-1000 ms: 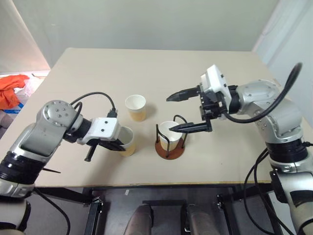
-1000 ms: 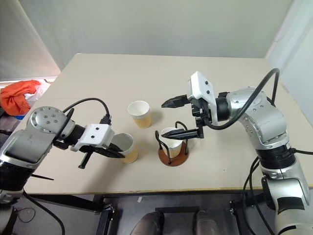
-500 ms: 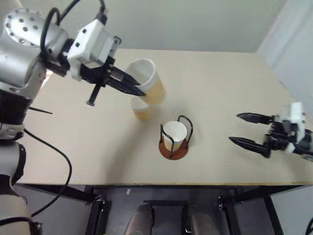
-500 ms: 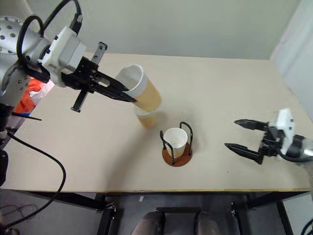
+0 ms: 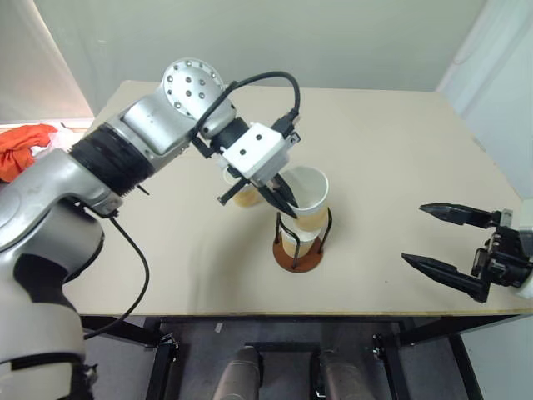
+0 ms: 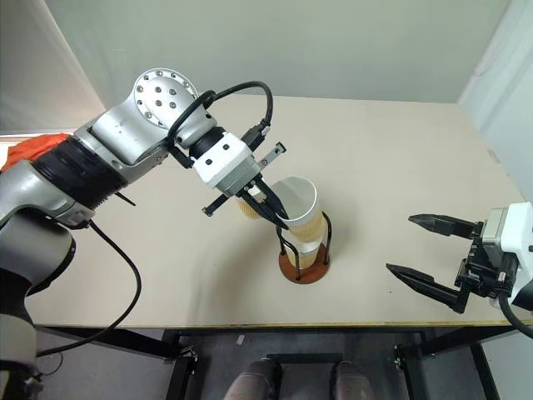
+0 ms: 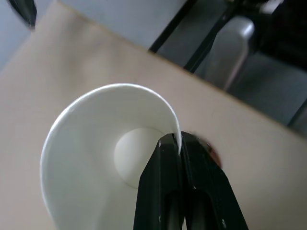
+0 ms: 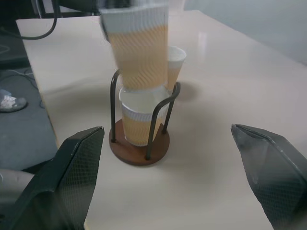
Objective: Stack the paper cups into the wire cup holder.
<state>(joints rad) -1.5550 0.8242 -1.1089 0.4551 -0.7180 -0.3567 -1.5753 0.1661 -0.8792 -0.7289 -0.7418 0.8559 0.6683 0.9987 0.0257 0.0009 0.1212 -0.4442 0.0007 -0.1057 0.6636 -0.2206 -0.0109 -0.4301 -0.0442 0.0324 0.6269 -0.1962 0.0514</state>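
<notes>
Now that my left pincer [image 6: 279,215] has swung over from the table's left side, it's pinching the rim of a paper cup [image 6: 300,208] right above the wire cup holder [image 6: 305,254] — a second ago that cup sat on the table left of the holder. One cup [image 8: 139,122] already sits inside the holder, and the carried one hangs tilted, its base just entering it. A third cup [image 5: 243,196] waits just behind the holder. My right pincer [image 6: 433,260] has pulled well away to the holder's right, spread wide and empty — clearing room for the drop.
</notes>
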